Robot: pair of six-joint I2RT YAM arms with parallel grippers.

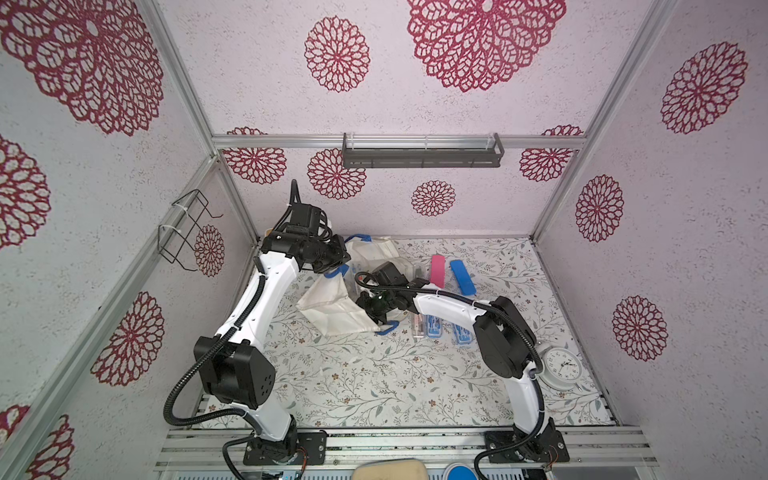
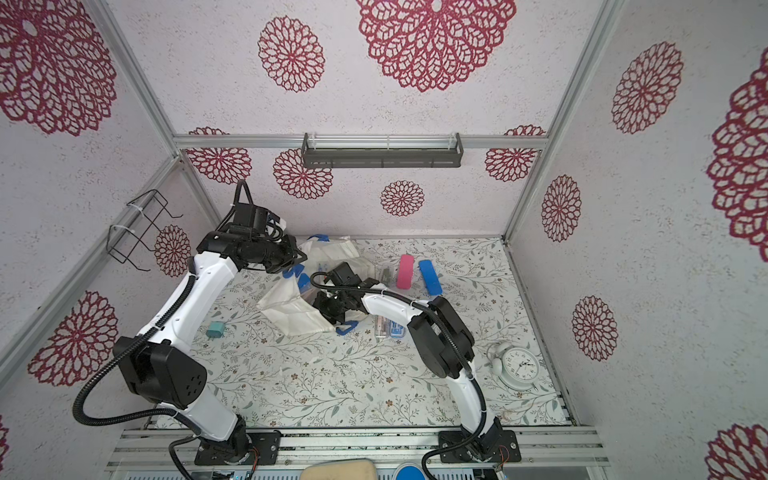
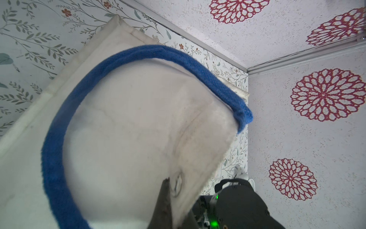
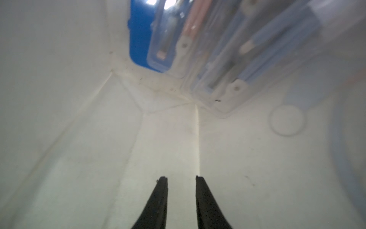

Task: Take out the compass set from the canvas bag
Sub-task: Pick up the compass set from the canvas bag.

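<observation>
The right gripper is inside the canvas bag, its jaws a little apart with nothing between them. Ahead of it, deep in the bag, lies a compass set in a clear case with a blue back, touching a second clear case. The left gripper is pressed together on the bag's rim, near a blue handle. The bag lies on a table with a leaf-print cover. Near it lie a pink case, a blue case and a white clock. The walls are pale with red flower patterns, and a grey shelf hangs on the back one.
</observation>
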